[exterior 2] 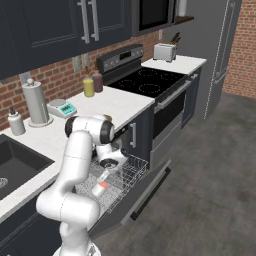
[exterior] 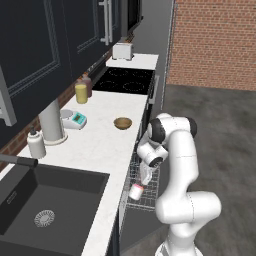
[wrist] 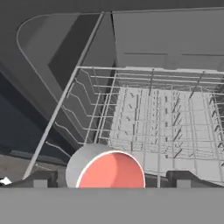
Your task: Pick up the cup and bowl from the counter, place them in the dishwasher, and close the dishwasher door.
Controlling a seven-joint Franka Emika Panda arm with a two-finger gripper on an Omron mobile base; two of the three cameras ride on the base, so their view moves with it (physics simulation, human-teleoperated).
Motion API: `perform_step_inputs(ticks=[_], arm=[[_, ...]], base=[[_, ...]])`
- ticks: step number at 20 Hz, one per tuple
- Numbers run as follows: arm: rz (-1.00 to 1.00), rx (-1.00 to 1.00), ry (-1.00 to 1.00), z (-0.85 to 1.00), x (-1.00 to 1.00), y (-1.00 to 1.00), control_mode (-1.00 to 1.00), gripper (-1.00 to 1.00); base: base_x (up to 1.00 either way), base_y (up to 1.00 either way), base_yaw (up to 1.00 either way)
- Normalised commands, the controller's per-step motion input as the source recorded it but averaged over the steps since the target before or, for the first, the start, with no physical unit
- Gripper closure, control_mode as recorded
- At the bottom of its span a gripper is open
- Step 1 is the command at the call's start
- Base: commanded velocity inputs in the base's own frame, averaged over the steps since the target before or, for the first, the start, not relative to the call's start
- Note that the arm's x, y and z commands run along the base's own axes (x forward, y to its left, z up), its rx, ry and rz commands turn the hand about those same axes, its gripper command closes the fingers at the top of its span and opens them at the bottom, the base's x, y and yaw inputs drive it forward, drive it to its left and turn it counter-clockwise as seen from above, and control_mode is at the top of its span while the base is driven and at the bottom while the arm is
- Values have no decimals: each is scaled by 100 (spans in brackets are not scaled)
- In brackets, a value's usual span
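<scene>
- Counter [exterior: 107,145]: white slab directly above the dishwasher.
- Dishwasher [exterior 2: 142,187]: door dropped open, wire rack [wrist: 166,113] pulled out.
- Gripper [wrist: 111,179]: above the rack's outer end, fingers spread apart, one on each side of the cup.
- Bowl [exterior: 122,123]: on the counter, above the dishwasher.
- Cup [exterior: 136,191]: tilted over the rack, red mouth toward the hand camera, between the open fingers.

base views flanking, hand view close
</scene>
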Motion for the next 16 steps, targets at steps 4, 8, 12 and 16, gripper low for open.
perform_step_inputs(ticks=[4, 8, 12, 16], arm=[[0, -26, 0, -1, -3, 0, -100, -100], [0, -11, 0, 13, 0, -6, -100, -100], [0, -3, 0, 51, -3, -9, -100, -100], [0, -3, 0, 89, -10, -12, -100, -100]], base=[[0, 0, 0], [0, 0, 0], [0, 0, 0], [0, 0, 0]])
